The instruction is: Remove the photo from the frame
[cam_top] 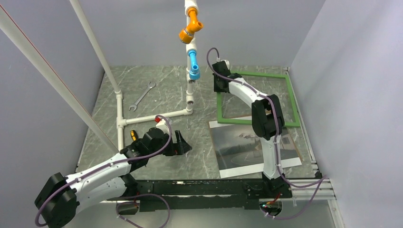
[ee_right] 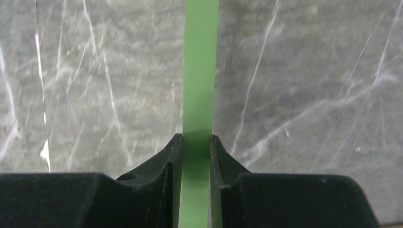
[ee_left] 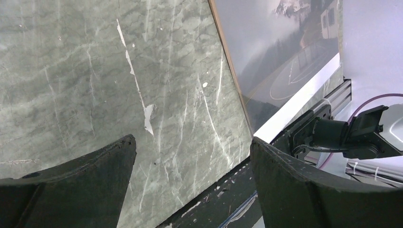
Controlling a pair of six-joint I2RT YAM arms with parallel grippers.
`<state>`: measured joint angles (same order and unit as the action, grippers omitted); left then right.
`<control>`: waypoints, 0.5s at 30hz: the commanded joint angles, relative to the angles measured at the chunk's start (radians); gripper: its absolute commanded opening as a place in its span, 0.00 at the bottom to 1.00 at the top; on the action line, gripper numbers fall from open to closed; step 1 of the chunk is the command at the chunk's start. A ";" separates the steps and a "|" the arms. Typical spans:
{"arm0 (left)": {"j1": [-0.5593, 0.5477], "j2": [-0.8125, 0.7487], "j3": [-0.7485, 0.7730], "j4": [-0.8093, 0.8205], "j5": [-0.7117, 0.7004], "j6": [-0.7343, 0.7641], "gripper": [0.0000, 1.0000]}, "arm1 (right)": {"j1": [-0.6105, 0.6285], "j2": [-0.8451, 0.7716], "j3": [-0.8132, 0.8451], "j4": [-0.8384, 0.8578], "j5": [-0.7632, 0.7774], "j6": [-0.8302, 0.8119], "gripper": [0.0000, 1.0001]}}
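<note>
The right gripper [ee_right: 196,138] is pinched tight on one thin side of the green frame [ee_right: 200,71]. The left gripper [ee_left: 192,145] is wide open and holds nothing. The photo [cam_top: 240,145] lies flat on the table [cam_top: 161,97], outside the frame, by its near side.

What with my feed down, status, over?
Right gripper shut on frame moulding. Left gripper open, empty. Photo out, flat on table. Nothing in the way.

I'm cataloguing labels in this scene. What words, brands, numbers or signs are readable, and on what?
None readable in any view.
On the photo: image only, no caption or print visible.
On the frame: plain green moulding, no label.
On the wrench: any stamping is too small to read.
</note>
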<state>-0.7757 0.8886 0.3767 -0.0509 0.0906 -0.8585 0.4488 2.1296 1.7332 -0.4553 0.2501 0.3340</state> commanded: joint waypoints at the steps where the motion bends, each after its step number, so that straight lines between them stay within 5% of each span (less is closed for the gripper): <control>1: -0.002 0.013 0.048 0.000 0.021 0.021 0.92 | -0.025 0.071 0.154 0.025 0.014 -0.068 0.00; 15: -0.002 0.023 0.072 -0.032 0.024 0.016 0.92 | -0.083 0.309 0.449 0.011 -0.005 -0.155 0.00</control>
<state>-0.7757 0.9016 0.3893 -0.0822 0.1017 -0.8551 0.3882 2.4214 2.0655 -0.4744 0.2405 0.2234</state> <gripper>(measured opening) 0.921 0.230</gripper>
